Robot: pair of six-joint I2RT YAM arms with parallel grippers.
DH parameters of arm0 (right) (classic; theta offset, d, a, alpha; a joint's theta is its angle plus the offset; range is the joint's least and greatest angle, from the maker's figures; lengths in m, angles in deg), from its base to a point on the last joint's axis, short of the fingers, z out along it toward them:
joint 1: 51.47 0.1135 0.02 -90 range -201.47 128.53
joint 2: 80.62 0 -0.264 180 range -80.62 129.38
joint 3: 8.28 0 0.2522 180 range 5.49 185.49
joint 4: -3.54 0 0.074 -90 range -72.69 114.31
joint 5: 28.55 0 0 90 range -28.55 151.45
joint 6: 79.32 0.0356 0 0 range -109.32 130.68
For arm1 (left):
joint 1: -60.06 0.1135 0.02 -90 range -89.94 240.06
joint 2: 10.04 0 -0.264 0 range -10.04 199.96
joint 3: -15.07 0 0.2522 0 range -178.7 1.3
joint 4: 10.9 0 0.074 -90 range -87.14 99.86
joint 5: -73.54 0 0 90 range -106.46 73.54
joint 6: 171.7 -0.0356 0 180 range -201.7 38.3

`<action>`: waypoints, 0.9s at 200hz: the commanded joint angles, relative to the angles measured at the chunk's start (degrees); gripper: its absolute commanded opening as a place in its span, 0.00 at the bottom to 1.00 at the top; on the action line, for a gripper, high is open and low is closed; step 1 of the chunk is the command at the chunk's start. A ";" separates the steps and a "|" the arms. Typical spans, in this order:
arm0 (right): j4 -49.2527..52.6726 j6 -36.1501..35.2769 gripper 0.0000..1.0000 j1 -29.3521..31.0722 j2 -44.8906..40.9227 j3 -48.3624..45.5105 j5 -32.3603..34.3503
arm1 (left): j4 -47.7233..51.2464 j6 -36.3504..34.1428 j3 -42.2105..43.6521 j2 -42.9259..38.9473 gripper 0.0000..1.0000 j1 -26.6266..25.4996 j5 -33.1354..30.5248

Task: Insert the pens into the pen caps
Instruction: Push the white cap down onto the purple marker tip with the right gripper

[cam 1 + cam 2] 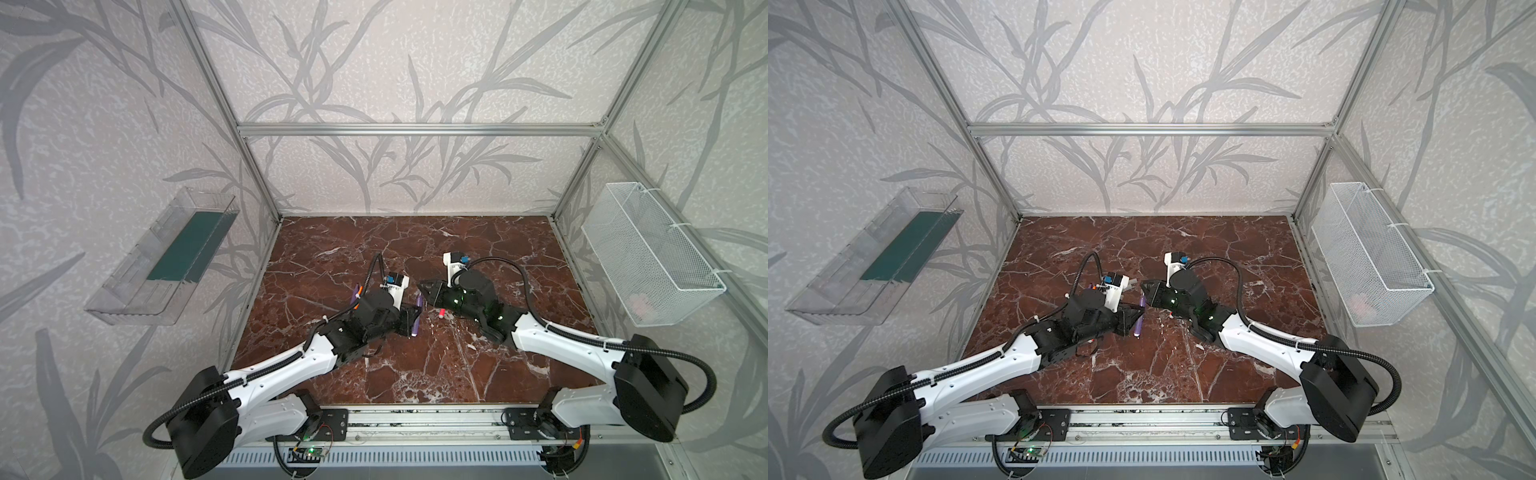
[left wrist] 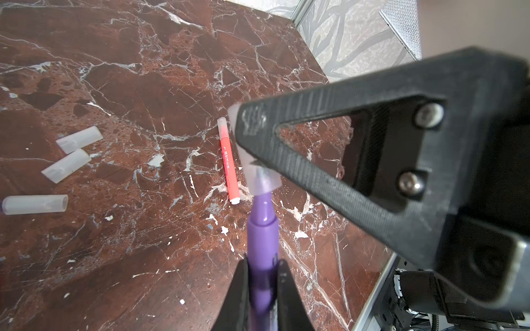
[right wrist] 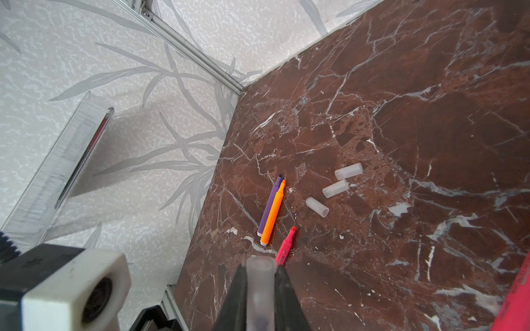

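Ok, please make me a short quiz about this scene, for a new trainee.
1. True or false: the left gripper is shut on an orange pen.
2. What does the right gripper hold? A) a pen cap B) a pink-red pen C) nothing
3. In the right wrist view, how many loose caps lie on the table?
Key: 1 false, it holds the purple pen; 2 A; 3 three.

Overhead pair, wrist close-ups, shared tabletop [image 1: 415, 374]

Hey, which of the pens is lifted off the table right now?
The purple pen clamped in the left gripper, its tip just inside the cap that the right gripper holds. The others in view lie flat on the table.
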 commanded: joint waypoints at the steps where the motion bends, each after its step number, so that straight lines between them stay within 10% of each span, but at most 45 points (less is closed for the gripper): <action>1: -1.41 -0.21 0.05 1.28 0.69 0.21 0.24 | -1.63 0.69 -1.25 -0.61 0.00 0.69 -0.64; 180: -22.02 2.32 0.03 -1.68 4.44 -8.63 -11.03 | -4.62 3.89 3.42 -6.20 0.00 9.08 7.96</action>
